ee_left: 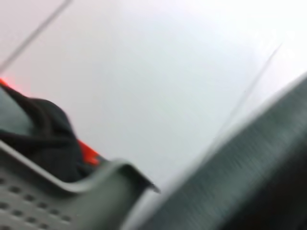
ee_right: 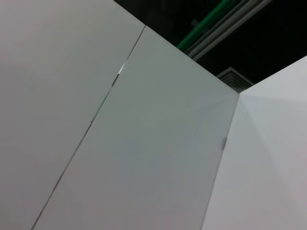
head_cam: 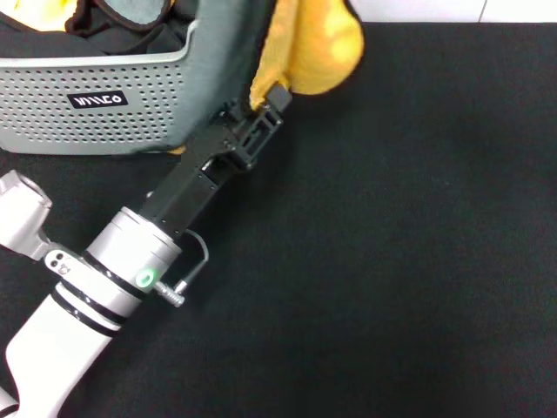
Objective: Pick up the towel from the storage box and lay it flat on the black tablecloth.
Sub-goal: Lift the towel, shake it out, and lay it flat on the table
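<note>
Left pincer part open at the edge of the towel, hanging bunched just off the basket's right corner, over the back edge of the black tablecloth, open cloth lying rightward and nearer; right pincer out of sight.

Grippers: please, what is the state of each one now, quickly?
Left gripper: part open at the edge of the towel, lifted beside the storage box.
Right gripper: not in view in any picture.
</note>
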{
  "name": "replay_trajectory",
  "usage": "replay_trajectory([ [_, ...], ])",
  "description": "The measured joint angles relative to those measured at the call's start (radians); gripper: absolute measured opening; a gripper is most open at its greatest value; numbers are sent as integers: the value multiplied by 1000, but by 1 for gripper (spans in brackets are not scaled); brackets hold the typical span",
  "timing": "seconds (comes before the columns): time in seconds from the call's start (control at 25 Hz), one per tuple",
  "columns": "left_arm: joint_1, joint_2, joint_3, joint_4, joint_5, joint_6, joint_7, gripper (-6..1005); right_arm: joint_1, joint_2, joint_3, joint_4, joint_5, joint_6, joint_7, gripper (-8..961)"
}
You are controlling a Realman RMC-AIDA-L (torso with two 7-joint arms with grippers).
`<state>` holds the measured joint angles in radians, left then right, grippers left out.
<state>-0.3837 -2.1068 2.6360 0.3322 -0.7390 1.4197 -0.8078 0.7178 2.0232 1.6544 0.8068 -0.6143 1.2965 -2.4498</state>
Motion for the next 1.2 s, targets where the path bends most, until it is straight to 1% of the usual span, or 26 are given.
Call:
replay_trajectory([
  [0.2,-2,0,-14,-3,-47,-35,49,564,-9,1,-10,-2,-3,4,0,0],
  [0.48,-10,-1,-10,5,-48,-41,142,563,-13,0,0,-5,-2,4,-2,0],
  [0.76,-6,0,-6,4,9,-37,159,561,-13,-2,45,-13,0,1,-6,0],
  [0.92,-8,1,-6,-1,46,-31,159,561,-18,-4,54,-14,3,2,-7,0],
  [1.2,-6,3,-7,0,55,-15,160,559,-21,-5,65,-14,1,0,-16,0],
])
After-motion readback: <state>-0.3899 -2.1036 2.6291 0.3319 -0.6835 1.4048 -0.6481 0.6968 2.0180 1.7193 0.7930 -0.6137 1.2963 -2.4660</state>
